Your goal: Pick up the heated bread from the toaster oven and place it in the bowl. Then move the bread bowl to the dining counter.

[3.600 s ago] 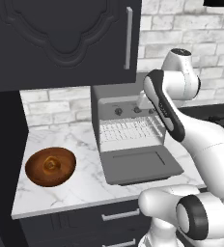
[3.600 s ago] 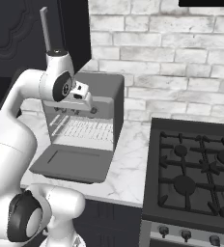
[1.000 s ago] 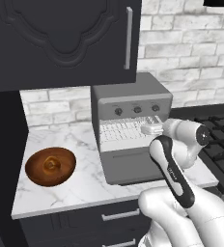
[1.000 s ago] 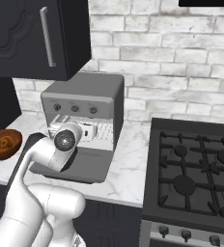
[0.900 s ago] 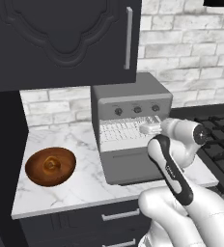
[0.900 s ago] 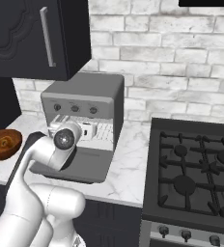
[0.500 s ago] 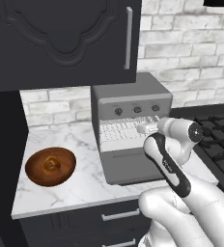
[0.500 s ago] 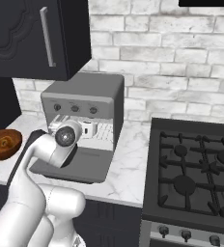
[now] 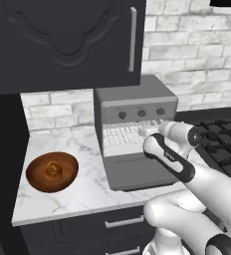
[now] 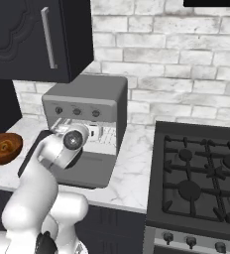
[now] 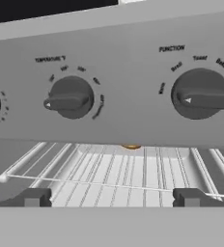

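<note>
A home kitchen is indicated by a marble worktop (image 9: 87,191), a toaster oven (image 9: 135,107), a black gas stove (image 10: 201,183), dark cabinets (image 9: 62,45) and a brick backsplash (image 10: 176,64).

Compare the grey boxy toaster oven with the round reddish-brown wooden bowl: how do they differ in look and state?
The grey boxy metal toaster oven is angular and tall; the round reddish-brown wooden bowl is low and shallow. The oven stands with its drop-down door lowered and wire rack exposed. The oven sits at the back of the worktop, the bowl nearer its front-left corner. Both rest on the white marble worktop.
</note>
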Motion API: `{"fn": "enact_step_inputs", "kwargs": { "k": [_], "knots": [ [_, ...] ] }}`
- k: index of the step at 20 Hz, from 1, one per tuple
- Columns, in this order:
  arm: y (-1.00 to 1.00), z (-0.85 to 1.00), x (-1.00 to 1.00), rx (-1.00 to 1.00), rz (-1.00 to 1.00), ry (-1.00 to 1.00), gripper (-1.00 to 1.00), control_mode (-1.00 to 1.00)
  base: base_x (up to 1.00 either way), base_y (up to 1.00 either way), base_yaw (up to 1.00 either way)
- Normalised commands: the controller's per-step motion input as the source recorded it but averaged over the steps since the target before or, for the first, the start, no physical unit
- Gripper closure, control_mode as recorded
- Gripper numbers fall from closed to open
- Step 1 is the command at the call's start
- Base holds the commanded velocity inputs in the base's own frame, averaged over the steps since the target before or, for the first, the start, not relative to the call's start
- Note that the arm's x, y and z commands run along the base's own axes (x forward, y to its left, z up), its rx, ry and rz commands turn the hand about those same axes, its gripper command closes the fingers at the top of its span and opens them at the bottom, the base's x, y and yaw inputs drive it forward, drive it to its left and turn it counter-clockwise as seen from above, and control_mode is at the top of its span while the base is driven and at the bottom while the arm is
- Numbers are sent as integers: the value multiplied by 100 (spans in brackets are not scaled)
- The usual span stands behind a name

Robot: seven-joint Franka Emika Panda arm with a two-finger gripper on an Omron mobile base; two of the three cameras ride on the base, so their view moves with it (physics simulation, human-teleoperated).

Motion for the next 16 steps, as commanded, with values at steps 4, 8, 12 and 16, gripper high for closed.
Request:
{"fn": "enact_step_inputs", "kwargs": {
  "k": [4,8,12,16],
  "knots": [
    [0,-49,30,0,0,-4,-100,-100,0,0,0],
    [0,-47,37,0,-1,-2,-100,-100,0,0,0],
    [0,-42,41,0,-3,0,-100,-100,0,0,0],
    [0,-34,38,0,-4,0,-100,-100,0,0,0]
  ]
}}
